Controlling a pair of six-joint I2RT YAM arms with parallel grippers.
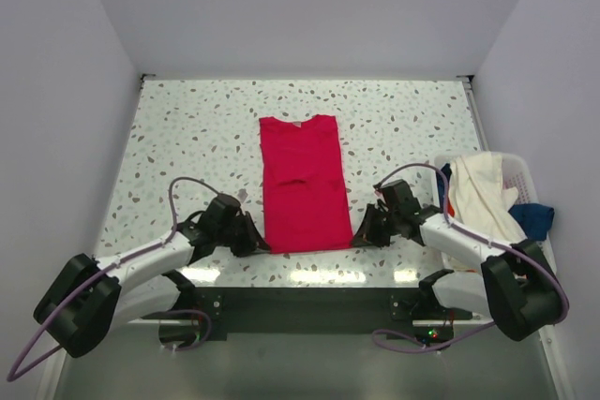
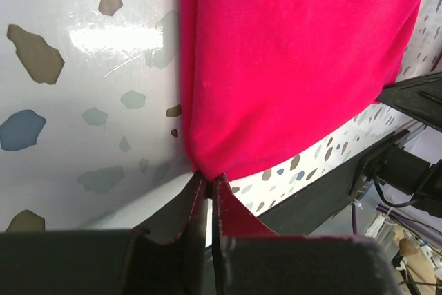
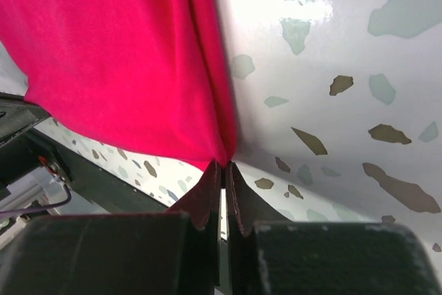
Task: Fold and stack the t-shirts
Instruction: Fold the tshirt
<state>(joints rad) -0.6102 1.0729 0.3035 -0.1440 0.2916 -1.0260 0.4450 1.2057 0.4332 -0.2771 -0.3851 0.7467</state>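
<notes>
Two hem corners are being pinched: the left gripper [image 1: 255,243] is clamping the red t-shirt [image 1: 302,185] at its 7 o'clock corner, the right gripper [image 1: 362,234] at its 5 o'clock corner. Outward from both, the shirt is lying flat on the table [image 1: 187,128], long axis running 6 to 12 o'clock, collar far, each arm equally near its own corner.

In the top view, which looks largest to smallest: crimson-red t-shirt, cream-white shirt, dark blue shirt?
1. Crimson-red cloth t-shirt, lying flat.
2. Cream-white cloth shirt, bunched.
3. Dark blue cloth shirt, only partly visible.
</notes>
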